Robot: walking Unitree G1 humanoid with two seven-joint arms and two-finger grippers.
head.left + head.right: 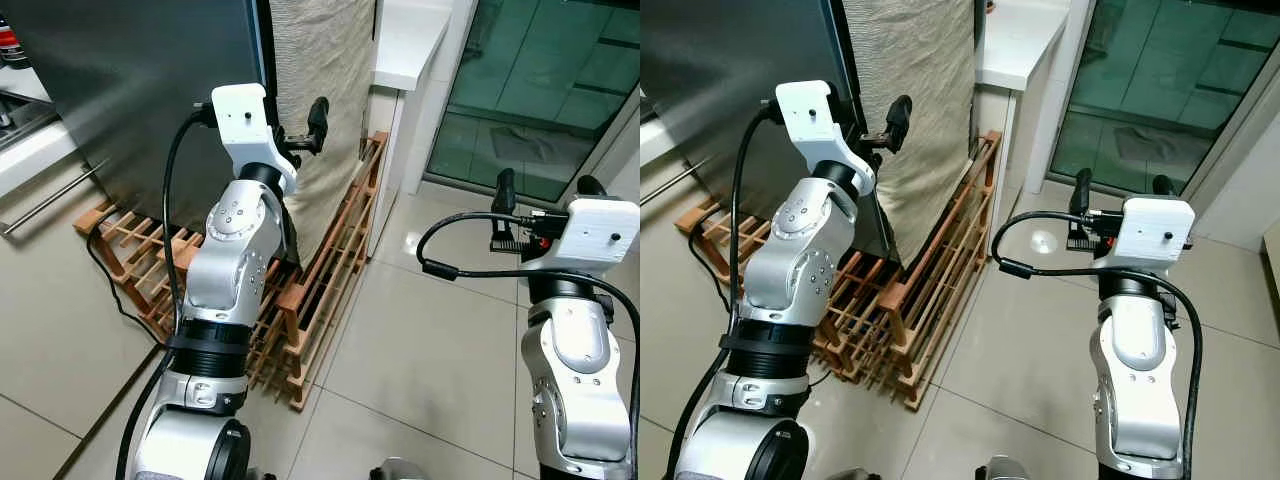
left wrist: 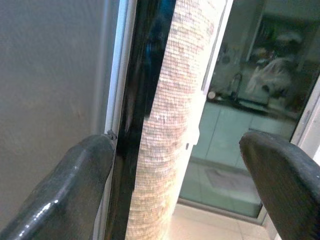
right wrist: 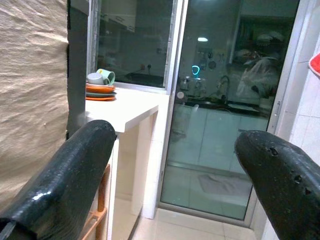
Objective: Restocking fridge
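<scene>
Left eye view: left hand (image 1: 300, 135), fingers apart, raised at the fridge (image 1: 130, 90) door's edge beside a woven cover (image 1: 320, 90). Right hand (image 1: 1118, 192), fingers apart, hangs over floor. Step, judged: opening the fridge; next, hook that edge and pull.

No text, label or number can be read anywhere

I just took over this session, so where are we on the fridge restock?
Early. Nothing looks stocked yet: the grey fridge is closed and neither gripper holds anything. In hand: the left gripper is raised, fingers open, at the fridge's right edge beside the woven beige cover, apparently going for the door. The right gripper hovers open over the tiled floor. Left: opening the door and all loading.
</scene>
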